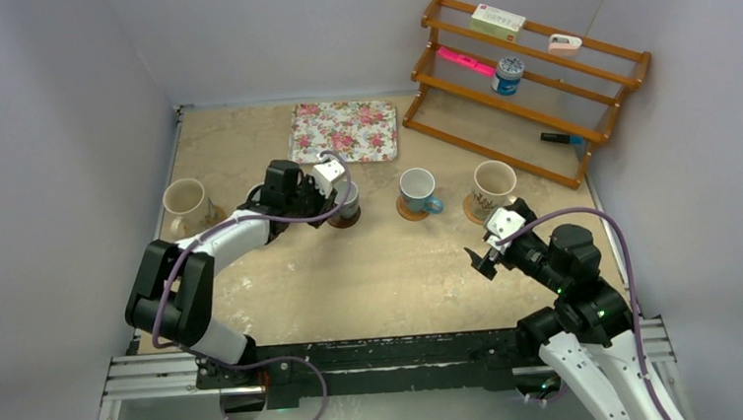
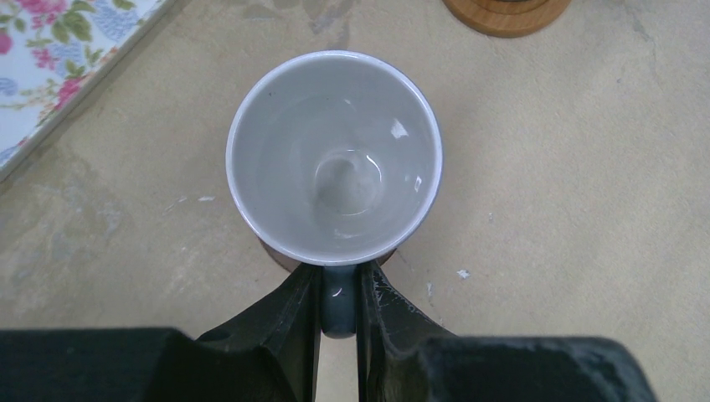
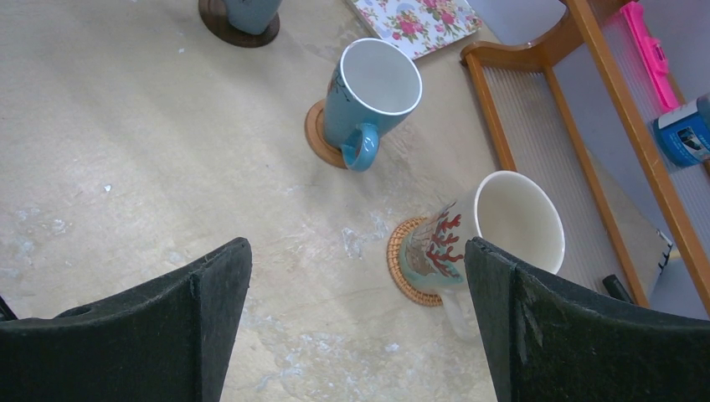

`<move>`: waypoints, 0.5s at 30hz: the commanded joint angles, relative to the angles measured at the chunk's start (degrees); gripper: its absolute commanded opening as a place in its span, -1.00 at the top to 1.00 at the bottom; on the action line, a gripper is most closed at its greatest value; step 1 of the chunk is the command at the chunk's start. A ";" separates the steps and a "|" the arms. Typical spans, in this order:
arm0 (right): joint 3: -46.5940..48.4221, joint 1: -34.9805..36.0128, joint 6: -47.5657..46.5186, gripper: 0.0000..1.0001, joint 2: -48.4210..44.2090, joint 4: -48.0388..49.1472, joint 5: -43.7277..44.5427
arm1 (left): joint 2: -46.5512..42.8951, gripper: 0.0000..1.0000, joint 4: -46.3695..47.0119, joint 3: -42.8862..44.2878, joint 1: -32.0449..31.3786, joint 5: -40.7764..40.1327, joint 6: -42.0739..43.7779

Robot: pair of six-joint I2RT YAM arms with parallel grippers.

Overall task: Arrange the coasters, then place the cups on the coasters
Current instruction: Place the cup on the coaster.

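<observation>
My left gripper [image 2: 339, 272] [image 1: 331, 186] is shut on the handle [image 2: 339, 301] of the small grey-blue cup [image 2: 335, 159] [image 1: 347, 200]. That cup stands upright over a dark brown coaster [image 2: 280, 255] [image 3: 219, 25]. To its right, a light blue cup [image 1: 417, 189] [image 3: 368, 92] sits on a tan coaster [image 3: 315, 134]. Further right, a cream printed cup [image 1: 493, 184] [image 3: 502, 222] sits on a woven coaster [image 3: 400, 268]. Another cream cup [image 1: 185, 204] stands at the far left. My right gripper [image 1: 484, 251] [image 3: 356, 251] hangs open and empty, just short of the printed cup.
A floral tray [image 1: 342, 131] [image 3: 414, 21] lies at the back, behind the row of cups. A wooden rack [image 1: 526, 81] [image 3: 586, 126] at the back right holds a blue-and-white tin [image 1: 507, 74], a pink item [image 1: 466, 62] and a box [image 1: 498, 21].
</observation>
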 commanded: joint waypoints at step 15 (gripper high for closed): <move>-0.32 0.08 -0.79 -0.97 -0.96 -0.12 -1.88 | -0.63 1.00 -8.57 4.41 0.81 -0.94 5.94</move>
